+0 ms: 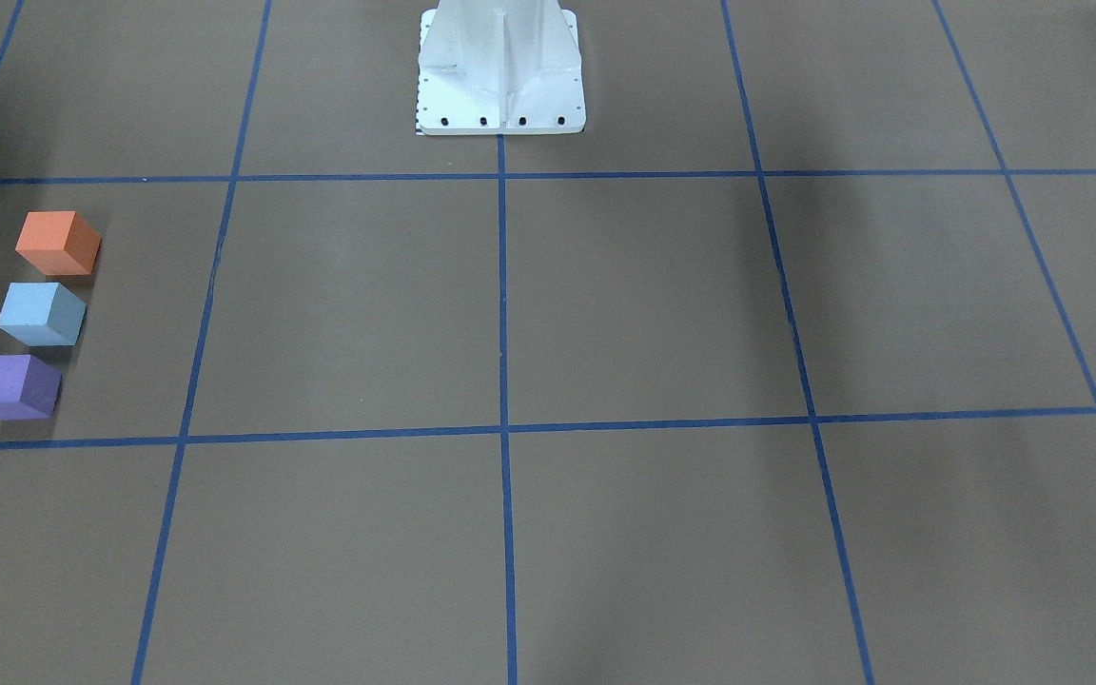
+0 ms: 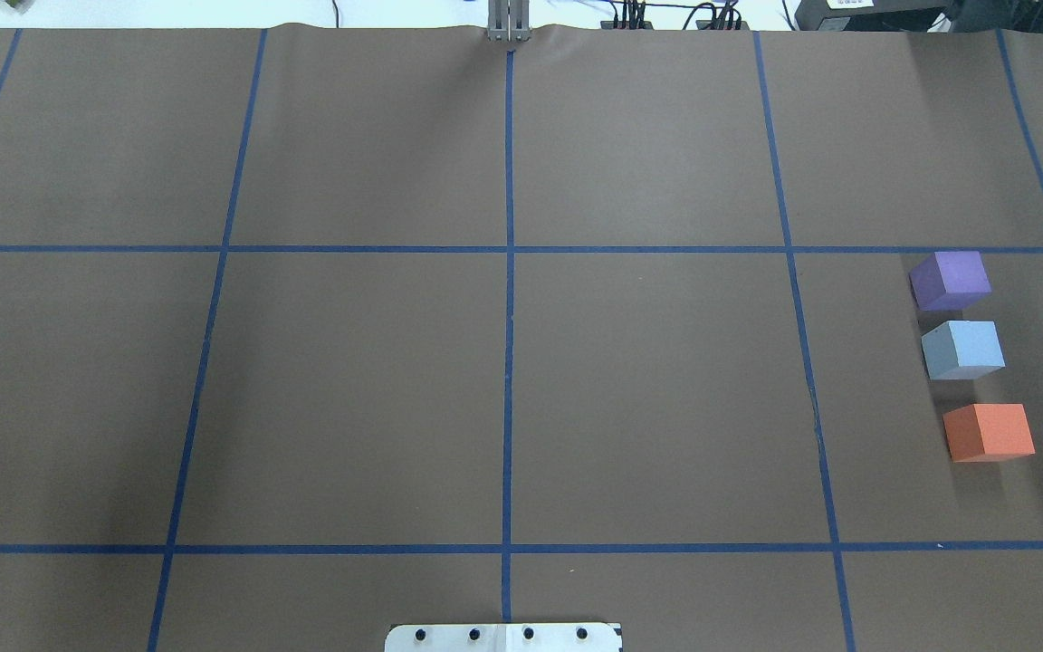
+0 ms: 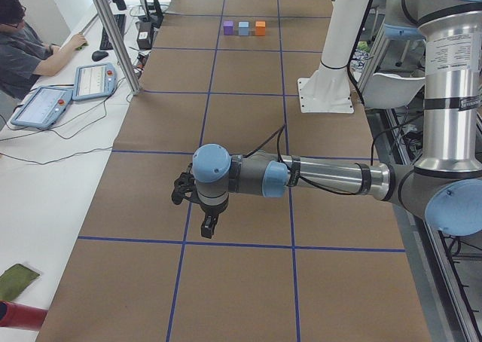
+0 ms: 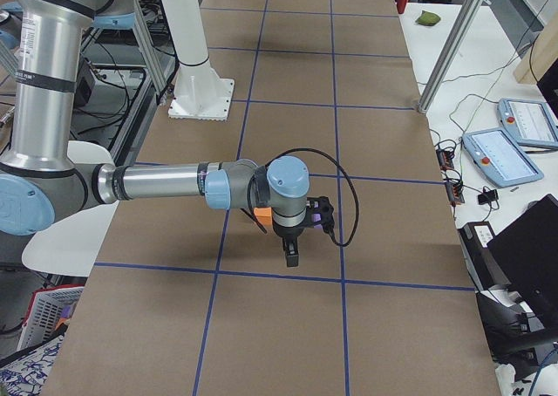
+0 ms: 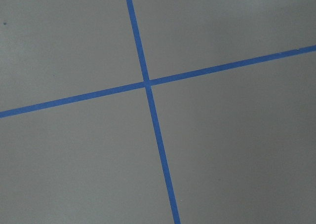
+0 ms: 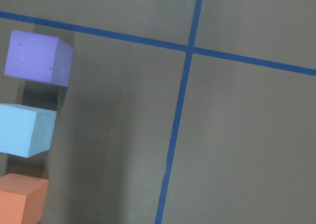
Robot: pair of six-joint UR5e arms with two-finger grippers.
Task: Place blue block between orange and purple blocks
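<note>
The blue block (image 2: 962, 349) stands on the brown table in a row between the purple block (image 2: 950, 279) and the orange block (image 2: 989, 432), with small gaps on both sides. The right wrist view shows the same row at its left edge: purple (image 6: 37, 57), blue (image 6: 25, 130), orange (image 6: 22, 199). My left gripper (image 3: 207, 225) hangs over a tape crossing far from the blocks. My right gripper (image 4: 290, 255) hangs near the blocks, holding nothing. Both show only in the side views, so I cannot tell if they are open or shut.
The white robot base (image 1: 500, 71) stands at the table's middle edge. Blue tape lines (image 2: 508, 272) divide the table into squares. An operator (image 3: 22, 48) sits with tablets (image 3: 45, 105) beside the table, behind a metal post (image 3: 113, 33).
</note>
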